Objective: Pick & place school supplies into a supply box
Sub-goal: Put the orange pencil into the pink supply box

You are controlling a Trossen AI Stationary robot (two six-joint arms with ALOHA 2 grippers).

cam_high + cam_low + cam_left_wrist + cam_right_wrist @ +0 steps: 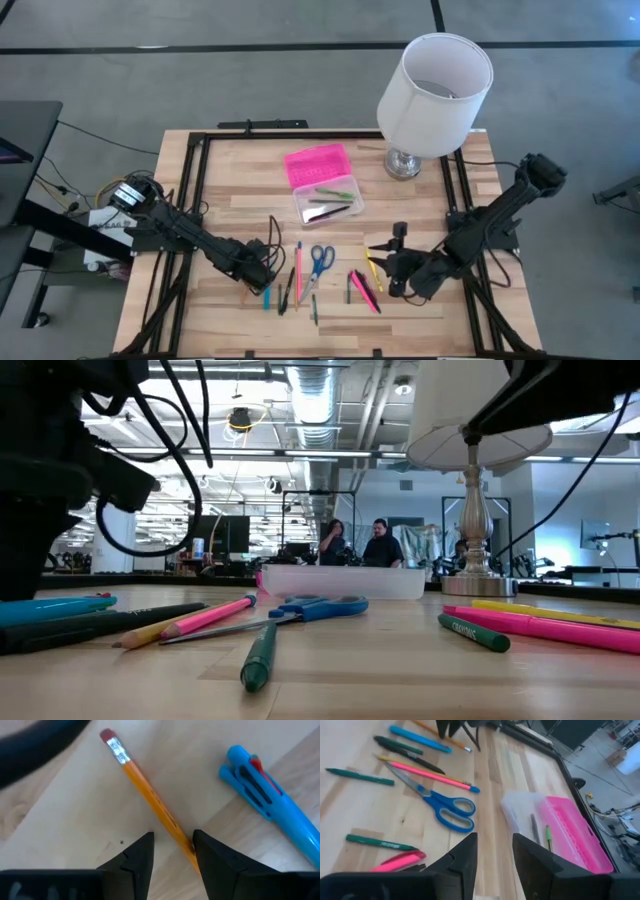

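Pink-lidded clear box (pixel 322 182) lies open at the tabletop (pixel 420 325) centre, three items inside. Pens, pencils and blue-handled scissors (pixel 320 260) lie scattered in front of it. Left gripper (pixel 258 274) is low over an orange pencil (pixel 145 790), jaws apart astride its shaft, beside a blue pen (pixel 270 800). Right gripper (pixel 397 283) hovers near the pink marker (pixel 364 290), jaws apart, holding nothing.

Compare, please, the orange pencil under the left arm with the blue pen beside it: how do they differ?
The orange pencil is thin, with a metal band and red eraser; the blue pen is thick, with a clip. The pencil runs between the left gripper's open jaws; the pen lies outside them. Both lie flat on the wooden table.
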